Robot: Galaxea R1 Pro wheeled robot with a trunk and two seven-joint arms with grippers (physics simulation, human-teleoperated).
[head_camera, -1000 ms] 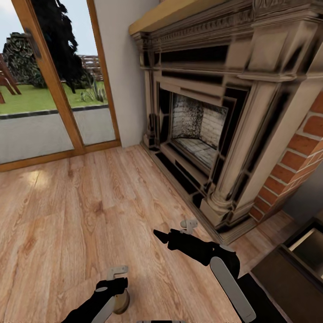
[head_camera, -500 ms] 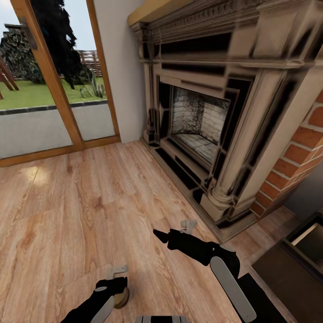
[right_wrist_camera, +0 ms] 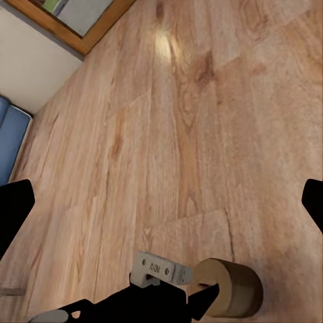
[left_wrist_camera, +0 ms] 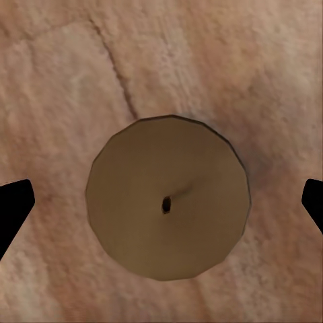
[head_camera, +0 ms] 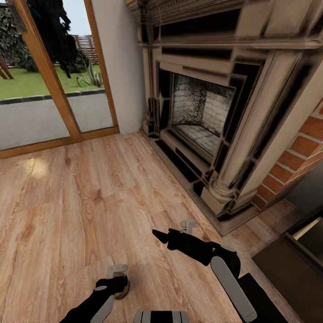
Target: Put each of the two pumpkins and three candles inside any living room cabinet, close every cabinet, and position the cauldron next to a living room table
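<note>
A tan candle (left_wrist_camera: 168,205) with a short dark wick stands on the wood floor, seen from straight above in the left wrist view. My left gripper (left_wrist_camera: 161,202) hangs over it, open, one black fingertip on each side and neither touching it. In the head view the candle (head_camera: 122,289) peeks out beside the left gripper (head_camera: 117,286) near the lower edge. My right gripper (head_camera: 158,234) is open and empty, held over bare floor and pointing left. The right wrist view looks across the open floor, with the candle (right_wrist_camera: 232,289) seen from the side at lower right. A corner of the dark-brown cabinet (head_camera: 287,269) shows at lower right.
A large ornate fireplace (head_camera: 211,116) with a brick side (head_camera: 305,148) fills the right half. A wood-framed glass door (head_camera: 49,76) to the garden stands at the back left. Open plank floor (head_camera: 80,193) lies between them. A blue cushion edge (right_wrist_camera: 10,141) shows in the right wrist view.
The whole head view has shifted, so the camera moved: the fireplace sits higher and nearer in the picture. Both arms keep about the same places, and the left gripper stays over the candle.
</note>
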